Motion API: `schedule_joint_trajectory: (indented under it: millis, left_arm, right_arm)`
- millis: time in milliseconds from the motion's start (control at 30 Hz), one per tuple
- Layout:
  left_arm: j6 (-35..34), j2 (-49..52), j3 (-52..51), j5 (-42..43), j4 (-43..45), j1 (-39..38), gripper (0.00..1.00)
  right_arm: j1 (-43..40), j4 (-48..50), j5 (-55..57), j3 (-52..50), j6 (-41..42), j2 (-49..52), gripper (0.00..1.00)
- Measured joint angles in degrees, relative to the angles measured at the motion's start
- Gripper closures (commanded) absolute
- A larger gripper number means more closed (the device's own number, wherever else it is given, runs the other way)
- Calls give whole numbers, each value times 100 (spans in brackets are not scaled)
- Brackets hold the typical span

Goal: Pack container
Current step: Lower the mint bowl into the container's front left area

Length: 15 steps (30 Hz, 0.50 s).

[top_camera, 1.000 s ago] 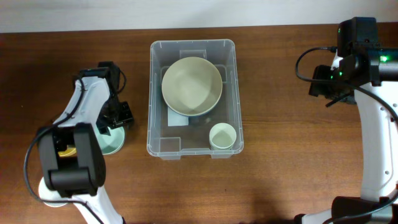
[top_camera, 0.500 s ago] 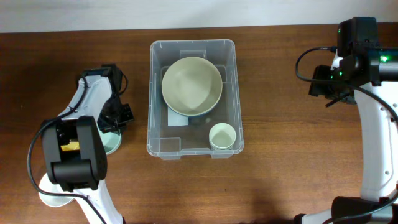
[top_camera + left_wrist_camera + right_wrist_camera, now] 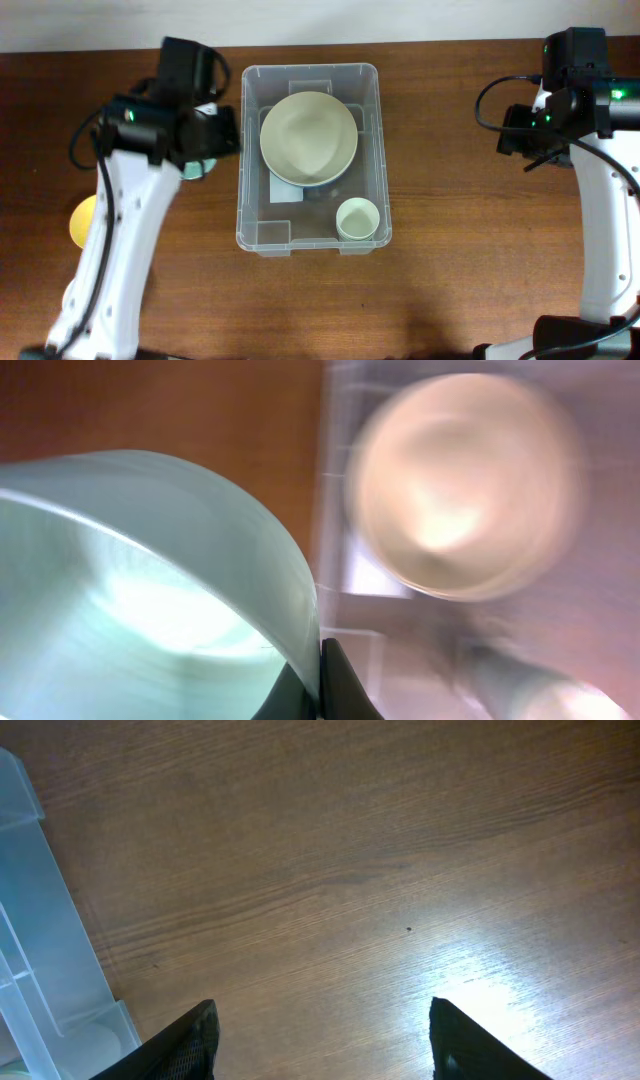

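- Overhead view puts the container [image 3: 262,234] mid-table [image 3: 450,150], long side running away from the robot. A beige bowl [image 3: 309,138] fills its far half and a cup [image 3: 357,218] stands in the near right corner.
- The near left part of the floor is bare. That, or the hollow of the beige bowl, looks like the room left.
- Just beside the left wall, the left gripper [image 3: 318,685] holds a green bowl [image 3: 150,590], with fingers pinched on its rim, one inside and one outside.
- The step in hand appears to be carrying this bowl in. It hangs from one edge, so its low side should clear the container's rim before it crosses.
- Nesting it in the beige bowl would need it centred. The wrist picture is blurred, so level cannot be judged.
- The fingers should let go only once the bowl rests.
- The right gripper [image 3: 325,1030] hangs wide apart and empty over bare wood right of the container; it could steady the wall if needed.
- A yellow thing [image 3: 80,220] lies far left, likely next.
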Motion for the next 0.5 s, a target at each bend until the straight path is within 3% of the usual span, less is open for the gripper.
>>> schedule_joint_trajectory:
  millis: [233,500]
  left_arm:
    - [-2,205,-306,46,-205,-1397,99]
    - [-4,1005,-1279,177,-2,-1847,99]
  right_arm:
    - [0,9,0,0,0,0,37]
    - [0,-13,0,0,2,0,37]
